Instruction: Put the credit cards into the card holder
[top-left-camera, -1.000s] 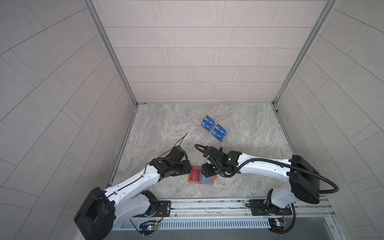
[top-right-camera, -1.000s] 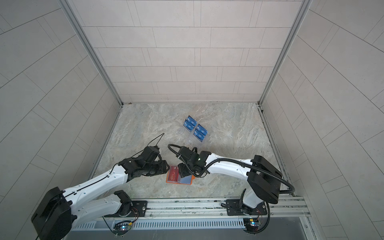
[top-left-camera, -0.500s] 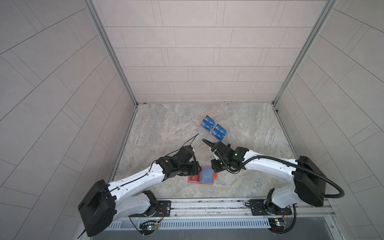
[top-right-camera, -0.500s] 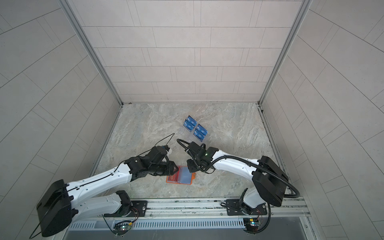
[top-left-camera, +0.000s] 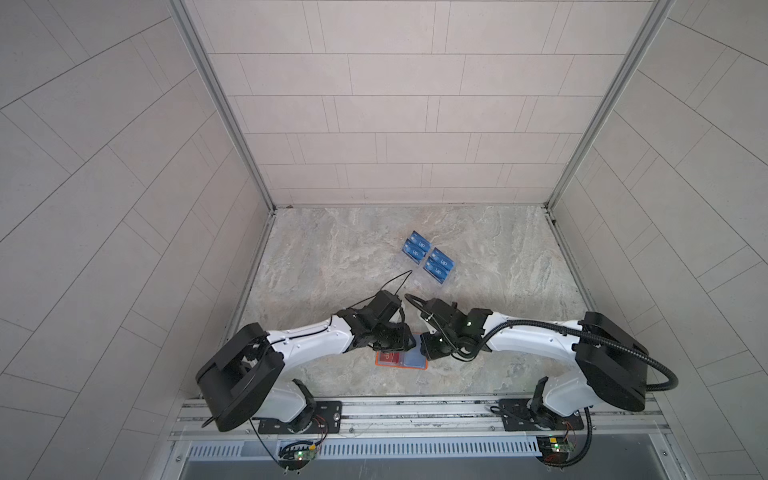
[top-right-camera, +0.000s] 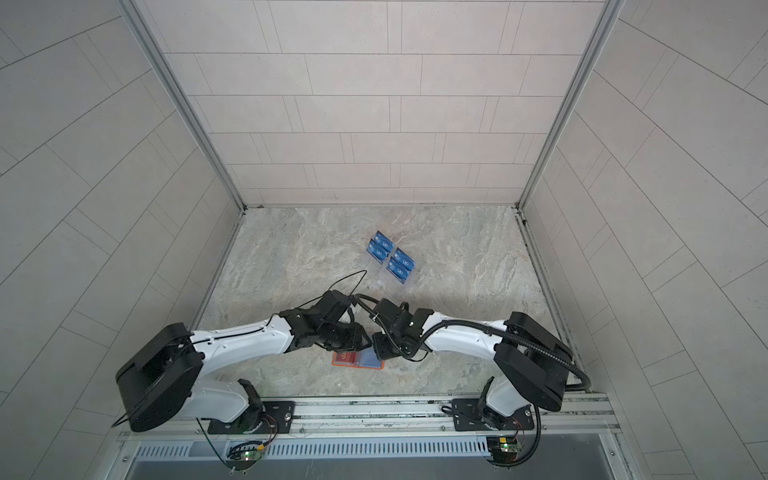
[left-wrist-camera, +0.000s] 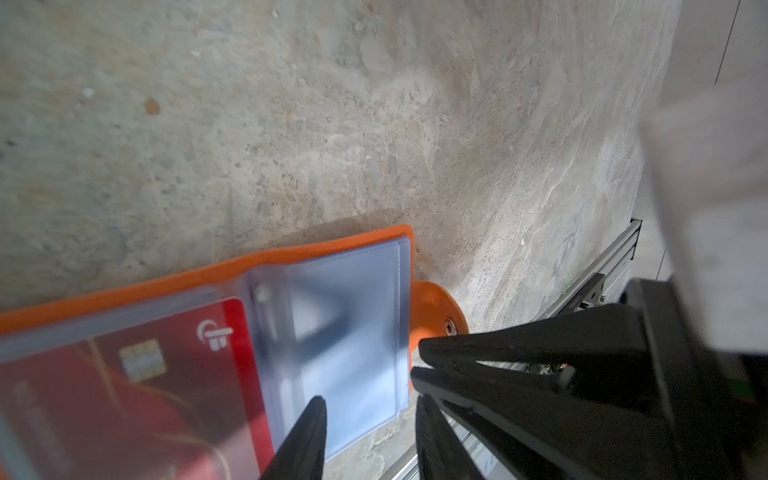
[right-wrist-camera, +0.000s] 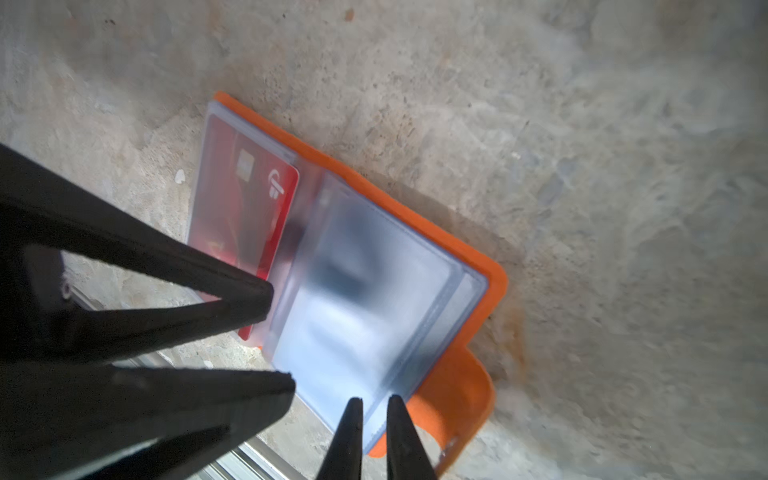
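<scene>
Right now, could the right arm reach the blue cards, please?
Probably yes: bare table lies between the right gripper and the blue cards, though it seems to pinch a clear sleeve of the card holder and must release first.

Both arms bend in and point down; the left gripper (left-wrist-camera: 370, 401) has its fingers apart, and the right gripper (right-wrist-camera: 375, 403), just beside it, has fingers almost touching

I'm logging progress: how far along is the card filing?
Done: one red card sits inside the open holder. In hand: the right gripper seems to pinch a clear sleeve by its edge, the left gripper open beside it; neither holds a card. Left: the blue cards sit farther back, outside the holder.
</scene>
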